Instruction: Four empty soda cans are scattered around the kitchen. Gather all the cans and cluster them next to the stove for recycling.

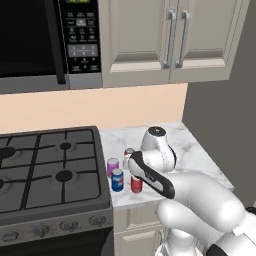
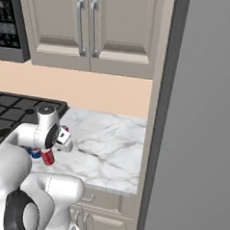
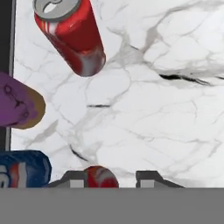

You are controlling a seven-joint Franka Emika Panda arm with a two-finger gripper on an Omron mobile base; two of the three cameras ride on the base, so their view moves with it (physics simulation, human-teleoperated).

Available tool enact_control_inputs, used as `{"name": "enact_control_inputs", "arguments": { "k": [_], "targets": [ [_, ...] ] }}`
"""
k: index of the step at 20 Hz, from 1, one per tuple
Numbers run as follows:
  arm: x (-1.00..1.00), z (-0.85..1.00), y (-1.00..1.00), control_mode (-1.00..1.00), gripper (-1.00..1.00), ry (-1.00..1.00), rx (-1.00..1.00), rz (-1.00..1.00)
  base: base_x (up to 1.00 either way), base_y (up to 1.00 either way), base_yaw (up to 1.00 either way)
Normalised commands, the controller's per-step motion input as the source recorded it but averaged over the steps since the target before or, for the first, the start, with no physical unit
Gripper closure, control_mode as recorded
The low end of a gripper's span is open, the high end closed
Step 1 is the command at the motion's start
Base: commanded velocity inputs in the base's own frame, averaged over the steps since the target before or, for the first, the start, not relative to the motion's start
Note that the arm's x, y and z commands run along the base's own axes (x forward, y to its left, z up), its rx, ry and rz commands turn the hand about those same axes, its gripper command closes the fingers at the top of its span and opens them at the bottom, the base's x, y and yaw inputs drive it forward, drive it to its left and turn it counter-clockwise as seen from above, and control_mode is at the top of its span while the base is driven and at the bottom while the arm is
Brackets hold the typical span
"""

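Marble counter (image 1: 195, 150) right of stove (image 1: 50, 170) is being used as gathering spot. Red can (image 3: 99, 177) is standing free of open fingertips of gripper (image 3: 107, 179), on counter near front edge. Release is best being done only once can is seated upright, clear of neighbours. Blue can (image 1: 117, 180), purple can (image 1: 113, 166), second red can (image 3: 72, 37) are standing close, crowding drop zone; sideways nudges risk toppling them. Microwave (image 1: 45, 40) and cabinets (image 1: 165, 40) are hanging well above.
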Motion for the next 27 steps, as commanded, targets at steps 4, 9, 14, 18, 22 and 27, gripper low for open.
{"name": "enact_control_inputs", "arguments": {
  "k": [4, 9, 14, 18, 22, 27],
  "targets": [
    [0.13, 0.51, -0.47, -1.00, -1.00, -0.15, 0.00, -0.05, 0.00, 0.00, 0.00],
    [-0.13, 0.51, -0.31, -1.00, -1.00, -0.21, 0.01, -0.03, 0.00, 0.00, 0.00],
    [-0.98, 0.50, 0.00, -1.00, -1.00, -0.28, 0.02, 0.00, 0.00, 0.00, 0.00],
    [-1.00, 0.52, 0.03, -1.00, -1.00, -0.31, 0.01, 0.00, 0.00, 0.00, 0.00],
    [-1.00, 0.44, 0.06, -1.00, -1.00, -0.29, 0.00, 0.00, 0.00, 0.00, 0.00],
    [-1.00, 0.08, 0.02, -1.00, -1.00, -0.28, 0.00, 0.00, 0.00, 0.00, 0.00]
  ]
}}
